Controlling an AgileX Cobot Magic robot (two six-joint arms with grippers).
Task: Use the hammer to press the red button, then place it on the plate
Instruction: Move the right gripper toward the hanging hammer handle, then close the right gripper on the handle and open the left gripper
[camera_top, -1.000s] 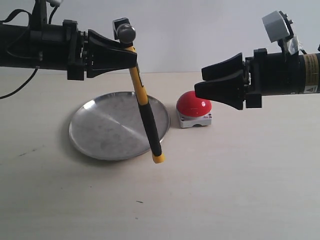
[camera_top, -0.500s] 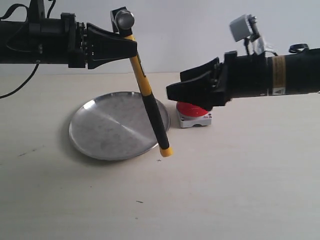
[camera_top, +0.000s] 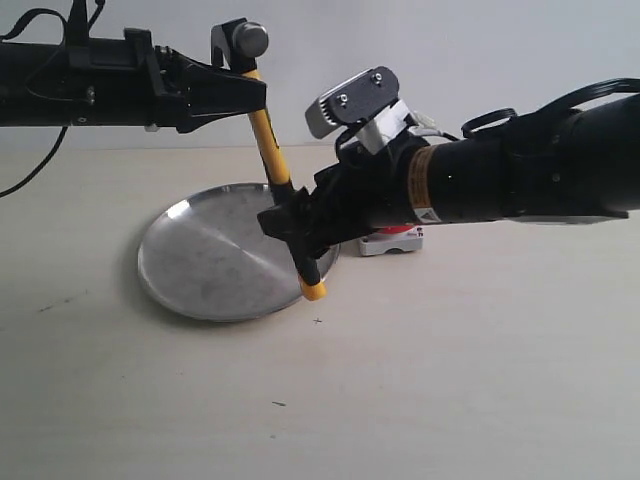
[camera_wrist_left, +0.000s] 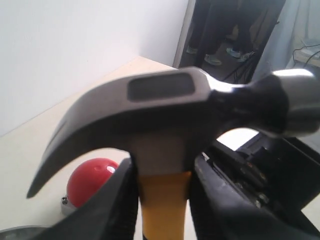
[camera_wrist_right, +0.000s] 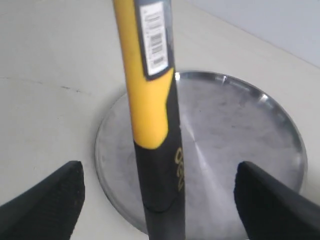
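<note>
- L arm: left claw (camera_top: 255, 95) is clamped on the hammer (camera_top: 270, 150) just under the head, upper left of the exterior view. In the left wrist view a finger presses each side of the yellow neck.
- Hammer hangs head-up in the air, handle slanting down to the right. Its yellow tip sits in front of the plate's right edge in the exterior view; can't tell if it touches the worktop (camera_top: 450, 380).
- R arm: right claw (camera_wrist_right: 160, 205) is spread wide, one finger each side of the black grip, clear gaps both sides in the right wrist view. It has hold of nothing.
- Plate (camera_top: 200, 260): flat on the worktop, left of centre, nothing lying on it.
- Red button (camera_wrist_left: 92, 180): just right of the plate, near it but apart. In the exterior view the right arm hides most of it; only the grey base and a red sliver show.
- Step, as I read it: a hand-over, L to R, ahead of the press. No sign of head-to-button contact.
- Next move prob. needs: R claw to close square on the black grip and get a firm hold before L lets go, else the hammer drops onto the plate. Then bring the head over the dome and push down.
</note>
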